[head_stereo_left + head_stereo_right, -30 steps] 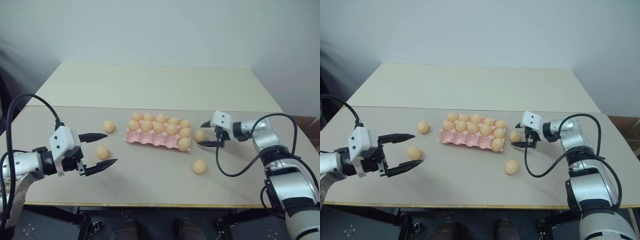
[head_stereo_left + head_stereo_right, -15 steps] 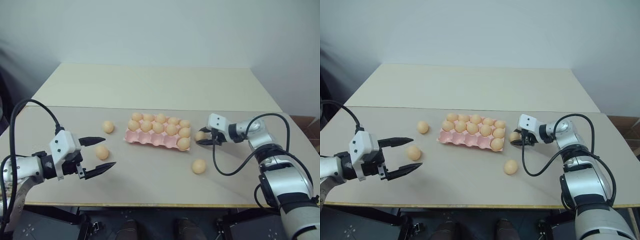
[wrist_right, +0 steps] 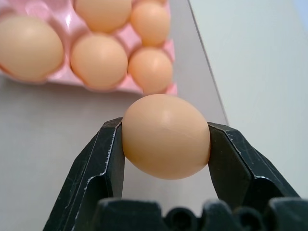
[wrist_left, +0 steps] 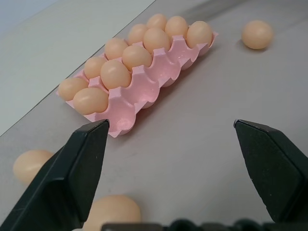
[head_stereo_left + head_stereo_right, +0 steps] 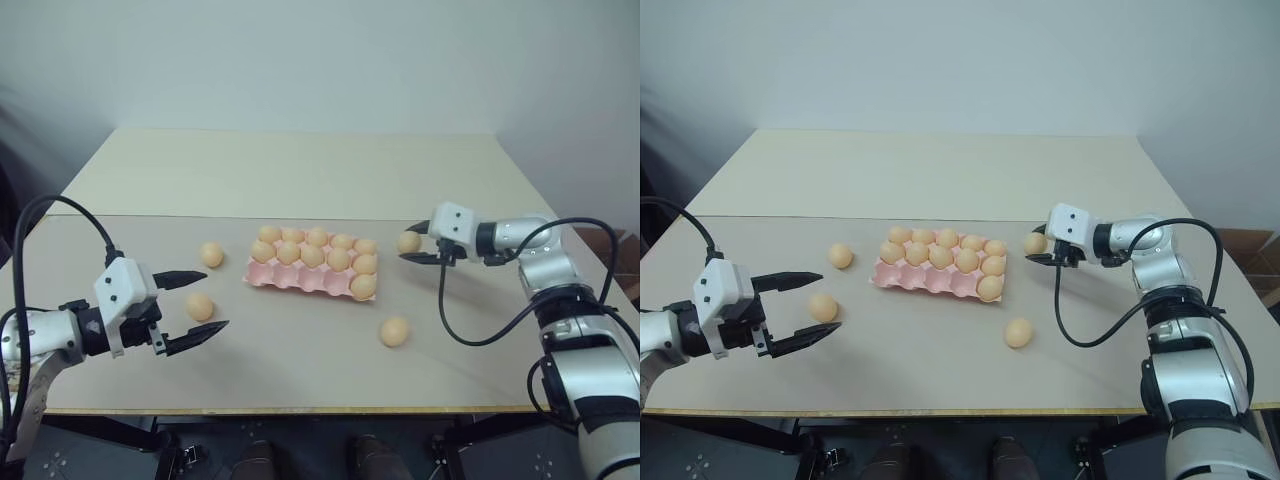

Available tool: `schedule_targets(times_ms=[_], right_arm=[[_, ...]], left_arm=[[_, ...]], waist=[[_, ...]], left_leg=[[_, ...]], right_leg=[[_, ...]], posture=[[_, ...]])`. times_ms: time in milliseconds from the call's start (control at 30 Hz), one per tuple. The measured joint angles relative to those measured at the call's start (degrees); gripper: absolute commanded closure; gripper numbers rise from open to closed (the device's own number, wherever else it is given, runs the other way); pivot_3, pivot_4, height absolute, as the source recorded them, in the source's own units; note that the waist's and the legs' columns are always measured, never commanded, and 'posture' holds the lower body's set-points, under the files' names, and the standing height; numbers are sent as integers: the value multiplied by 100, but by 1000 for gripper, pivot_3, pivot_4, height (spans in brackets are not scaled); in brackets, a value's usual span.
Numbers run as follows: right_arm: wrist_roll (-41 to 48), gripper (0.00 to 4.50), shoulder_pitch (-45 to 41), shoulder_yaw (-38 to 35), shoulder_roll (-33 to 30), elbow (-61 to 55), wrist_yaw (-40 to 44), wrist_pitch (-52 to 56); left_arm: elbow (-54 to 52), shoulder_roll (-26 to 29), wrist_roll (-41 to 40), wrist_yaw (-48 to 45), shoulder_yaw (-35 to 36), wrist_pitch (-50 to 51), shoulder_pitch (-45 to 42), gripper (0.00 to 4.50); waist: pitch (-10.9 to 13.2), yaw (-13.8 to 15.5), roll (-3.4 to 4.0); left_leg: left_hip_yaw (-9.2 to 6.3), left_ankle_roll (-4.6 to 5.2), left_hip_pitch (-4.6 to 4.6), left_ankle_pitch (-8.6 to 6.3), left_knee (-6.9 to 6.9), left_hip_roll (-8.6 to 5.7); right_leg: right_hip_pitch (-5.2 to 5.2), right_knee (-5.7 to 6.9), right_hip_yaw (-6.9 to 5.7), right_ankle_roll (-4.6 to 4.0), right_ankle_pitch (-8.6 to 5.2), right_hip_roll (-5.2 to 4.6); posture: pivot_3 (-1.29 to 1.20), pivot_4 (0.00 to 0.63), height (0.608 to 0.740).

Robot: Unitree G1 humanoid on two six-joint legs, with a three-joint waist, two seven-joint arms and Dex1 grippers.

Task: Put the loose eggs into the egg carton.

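Pale walls stand behind a beige surface (image 5: 300, 170) made of two panels, a seam running left to right just far of the egg carton (image 5: 312, 277). No brand, label or writing can be read on any item.

The egg carton, a pink lidless tray with a scalloped edge, lies near the middle of the surface. Its far two rows are filled with eggs. In the near row only the rightmost cup holds an egg; the other near cups are bare, which the left wrist view shows more plainly than the head views.

The left end effector (image 5: 193, 303) hovers over the near left part of the surface with its two black fingers spread wide and nothing between them. One loose egg (image 5: 199, 307) lies just beside it, between the fingertips as seen from the head. A second loose egg (image 5: 211, 254) lies farther back, left of the carton and apart from it. The left wrist view shows both of these eggs low at the fingers' base, plus a third loose egg (image 5: 394, 331) near and right of the carton.

The right end effector (image 5: 418, 243) hangs above the surface, just right of the carton's far right corner, clamped on a held egg (image 3: 166, 136). The right wrist view shows both fingers pressed against its sides.

Open room remains far of the seam and along the near edge.
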Motion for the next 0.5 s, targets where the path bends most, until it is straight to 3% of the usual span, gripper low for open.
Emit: schedule_targets(times_ms=[167,400,500], right_arm=[[299,2095,594,240,700,-1499,-48,746],[264,2095,698,512,1162,-1705,-382,1115],[275,1201,693,543,1133,-1702,-240,1181]], left_arm=[[111,25,71,-42,-6,-87,-70,0],[103,31,71,-56,-11,-85,-62,0],[87,30,78,-22,-2,-85,48,0]], waist=[[0,17,1],[1,72,2],[1,64,2]], left_leg=[[1,0,-1,0,0,0],[2,-1,-6,0,0,-8],[1,-1,-6,0,0,-7]], right_leg=[[-1,1,0,-2,2,-1],[-1,-6,-6,-21,13,-14],[-2,-6,-7,-21,12,-12]], posture=[[0,150,740],[0,150,740],[0,150,740]])
